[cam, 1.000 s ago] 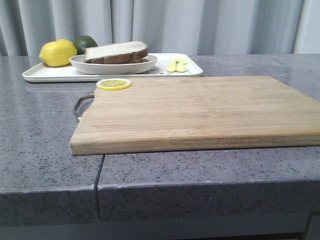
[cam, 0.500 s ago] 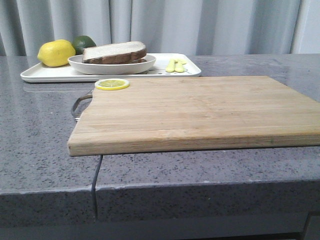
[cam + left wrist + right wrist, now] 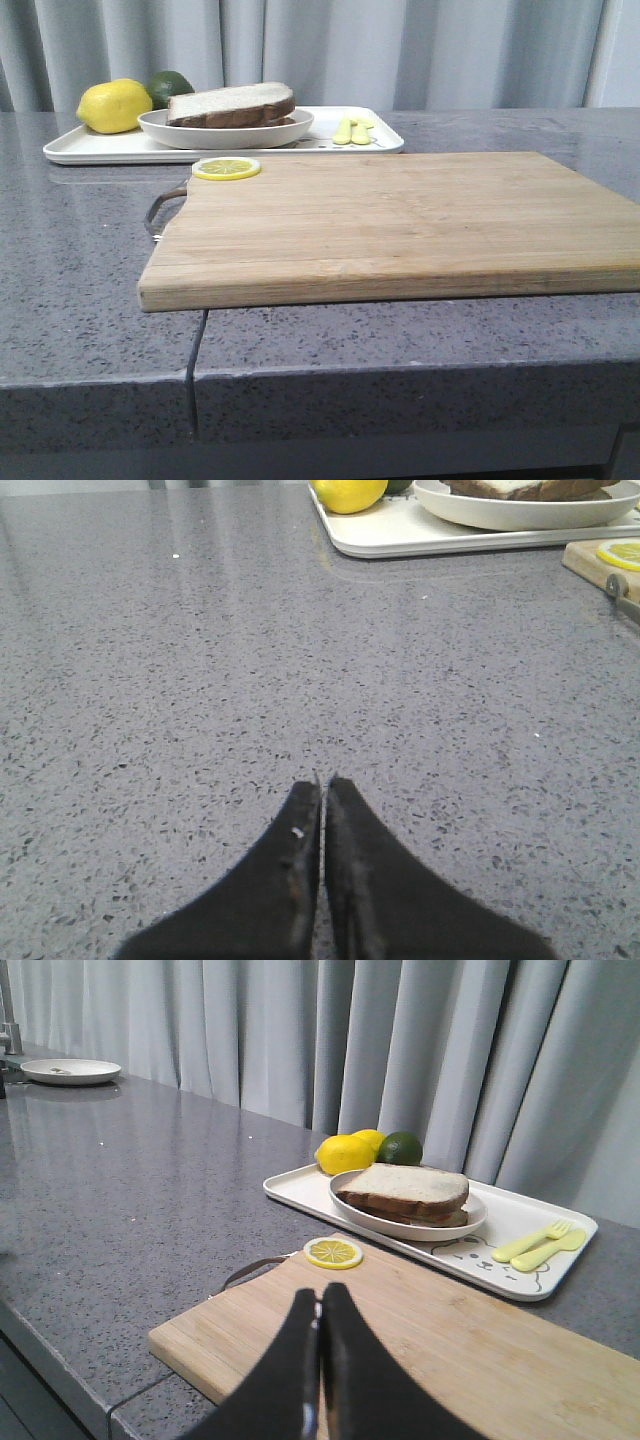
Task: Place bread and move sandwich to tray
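Sandwich (image 3: 231,104) in white plate (image 3: 226,130), already on tray (image 3: 385,142) at far left of counter, beside lemon (image 3: 114,105) and lime (image 3: 169,86). Probably soft, light, easily crushed and prone to sliding apart; better gripped by the stiff plate rim. Left gripper (image 3: 323,785) pressed together over bare counter, holding nothing. Right gripper (image 3: 319,1305) likewise closed and empty above cutting board (image 3: 440,1340).

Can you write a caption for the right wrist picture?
Shut right gripper over the cutting board; sandwich on the tray.
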